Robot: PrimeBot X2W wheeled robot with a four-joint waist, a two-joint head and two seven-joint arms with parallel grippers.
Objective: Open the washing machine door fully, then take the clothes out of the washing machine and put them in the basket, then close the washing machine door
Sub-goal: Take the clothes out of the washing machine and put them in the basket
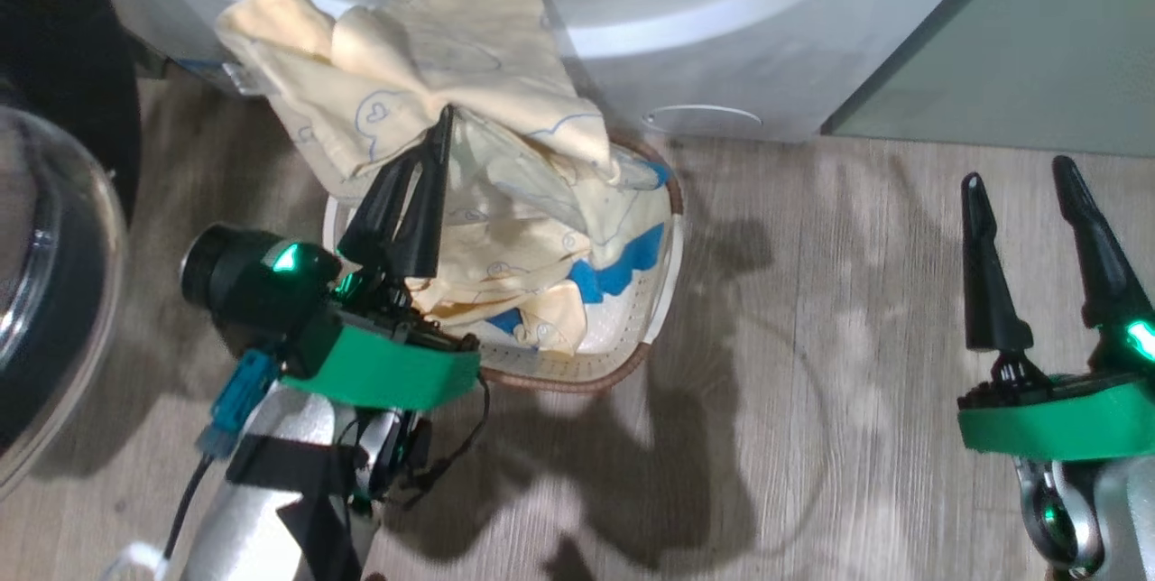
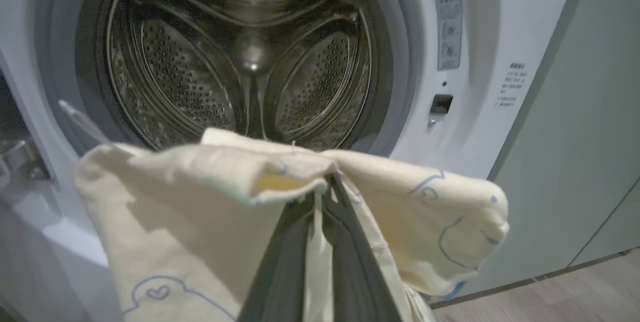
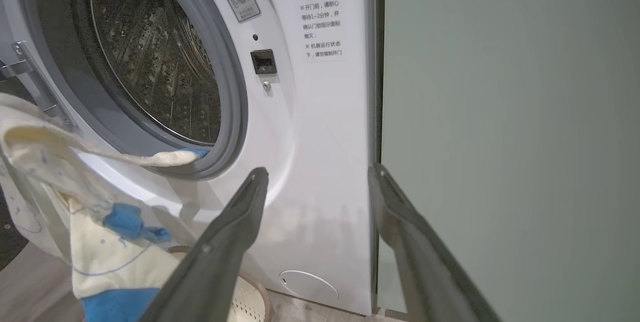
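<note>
One trailing bundle: clothes (image 1: 469,67) hang from washing machine (image 1: 722,31) into basket (image 1: 577,373) before it, clamped by left end effector (image 1: 444,116); right end effector (image 1: 1018,172) gapes empty.

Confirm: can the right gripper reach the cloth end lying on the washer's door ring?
Probably yes: the right gripper is open and empty, with only bare washer front between it and the cloth end on the door ring.

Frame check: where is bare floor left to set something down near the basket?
Bare wood floor lies between the basket and the right gripper, bordered above by the washing machine and green cabinet. Crowded: clothes fill the basket; the left gripper and washing machine door hem its left side.
</note>
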